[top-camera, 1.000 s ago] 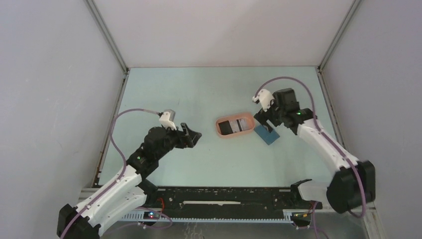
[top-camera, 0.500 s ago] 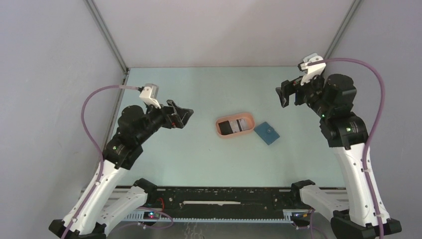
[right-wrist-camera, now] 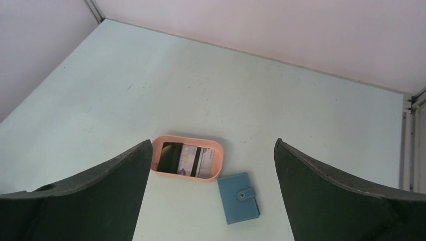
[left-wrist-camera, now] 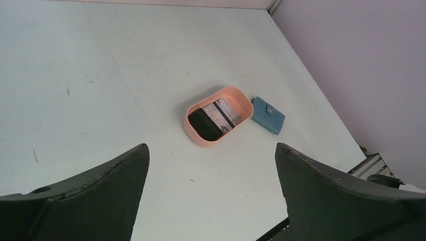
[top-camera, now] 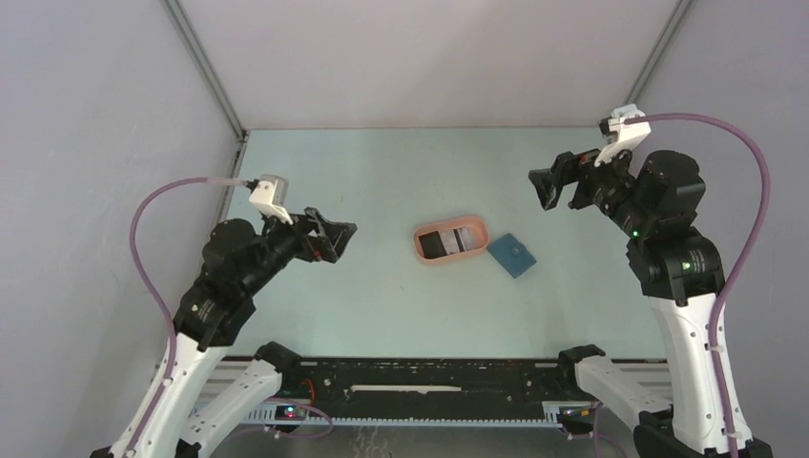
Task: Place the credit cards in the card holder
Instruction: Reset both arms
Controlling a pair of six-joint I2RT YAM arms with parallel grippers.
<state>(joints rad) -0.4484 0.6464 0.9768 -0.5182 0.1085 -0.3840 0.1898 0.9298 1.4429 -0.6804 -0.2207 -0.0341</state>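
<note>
The blue card holder (top-camera: 511,254) lies closed, snap tab up, on the table right of a salmon-pink oval tray (top-camera: 421,256). It also shows in the left wrist view (left-wrist-camera: 268,116) and the right wrist view (right-wrist-camera: 239,197). The credit cards (top-camera: 453,241) lie in the tray: a black one (right-wrist-camera: 168,157) at the left, pale printed ones (right-wrist-camera: 198,161) beside it; they also show in the left wrist view (left-wrist-camera: 216,119). My left gripper (top-camera: 336,238) is open and empty, raised well left of the tray. My right gripper (top-camera: 550,187) is open and empty, raised up and right of the holder.
Grey enclosure walls with metal corner posts (top-camera: 204,70) bound the pale green table (top-camera: 363,181) at left, back and right. A black rail (top-camera: 429,377) with the arm bases runs along the near edge.
Both arms have risen and pulled back from the middle: the right gripper left the card holder and moved up and right, the left one moved left. Tray, cards and holder have not moved.
</note>
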